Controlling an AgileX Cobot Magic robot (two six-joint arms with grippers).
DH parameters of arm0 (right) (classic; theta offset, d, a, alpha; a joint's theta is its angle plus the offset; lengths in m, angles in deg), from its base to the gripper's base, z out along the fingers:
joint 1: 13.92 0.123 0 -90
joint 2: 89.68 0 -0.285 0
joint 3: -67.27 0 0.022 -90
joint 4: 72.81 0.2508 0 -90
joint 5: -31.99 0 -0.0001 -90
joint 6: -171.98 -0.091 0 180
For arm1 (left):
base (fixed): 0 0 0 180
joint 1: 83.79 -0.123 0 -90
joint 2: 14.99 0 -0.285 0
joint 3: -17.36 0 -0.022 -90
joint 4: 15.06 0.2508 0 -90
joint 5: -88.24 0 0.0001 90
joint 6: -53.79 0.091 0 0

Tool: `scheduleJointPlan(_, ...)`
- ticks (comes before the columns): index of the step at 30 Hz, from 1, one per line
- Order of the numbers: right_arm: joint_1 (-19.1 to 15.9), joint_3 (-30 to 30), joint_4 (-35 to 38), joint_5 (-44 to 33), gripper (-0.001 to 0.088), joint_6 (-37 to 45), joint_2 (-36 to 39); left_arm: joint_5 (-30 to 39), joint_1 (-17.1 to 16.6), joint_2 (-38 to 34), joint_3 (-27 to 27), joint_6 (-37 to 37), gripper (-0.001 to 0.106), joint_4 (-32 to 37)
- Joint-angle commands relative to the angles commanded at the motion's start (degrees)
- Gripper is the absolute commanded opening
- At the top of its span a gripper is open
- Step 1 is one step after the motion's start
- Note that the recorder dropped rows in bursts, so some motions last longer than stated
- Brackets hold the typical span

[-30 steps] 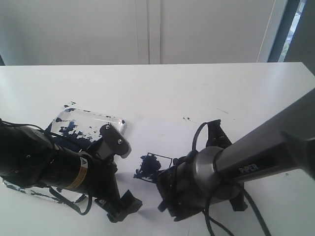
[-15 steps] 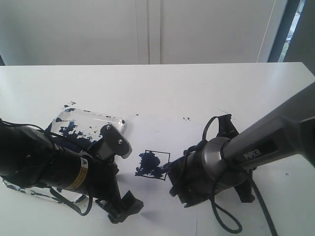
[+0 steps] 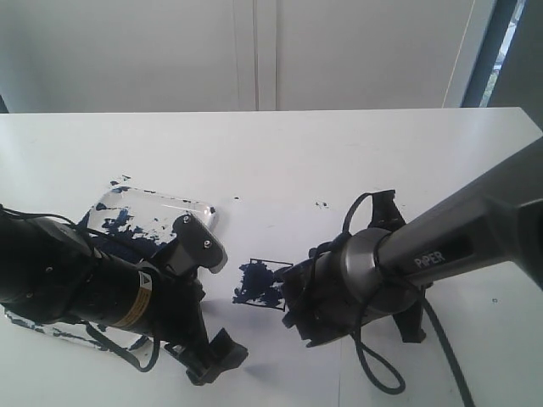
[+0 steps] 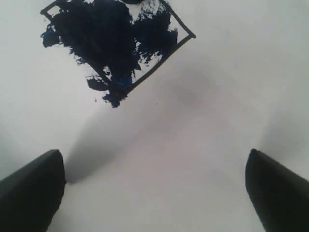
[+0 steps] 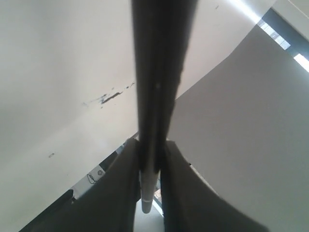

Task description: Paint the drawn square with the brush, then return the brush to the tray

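Right arm [image 3: 445,252] marked "PIPER"; brush [image 5: 161,72] clamped.

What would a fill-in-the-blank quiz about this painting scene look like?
1. The right tool is shut on the ___.
2. The left tool is ___, holding nothing.
3. The drawn square is partly filled in dark ___.
4. In the exterior view, the smeared tray lies ___ of the square.
Missing: brush; open; blue; left.

Tray [image 3: 146,206] half hidden behind left arm [image 3: 76,284], brush [image 5: 161,72] blurred, cropped
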Motion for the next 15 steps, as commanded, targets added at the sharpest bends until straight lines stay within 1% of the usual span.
scheduleJointPlan(10,0.0,0.0,0.6,0.0,0.0,0.0,1.1,-0.7,0.0,0.0,0.0,0.0,0.101,0.0)
scheduleJointPlan(15,0.0,0.0,-0.3,0.0,0.0,0.0,2.2,-0.8,0.0,0.0,0.0,0.0,0.101,0.0)
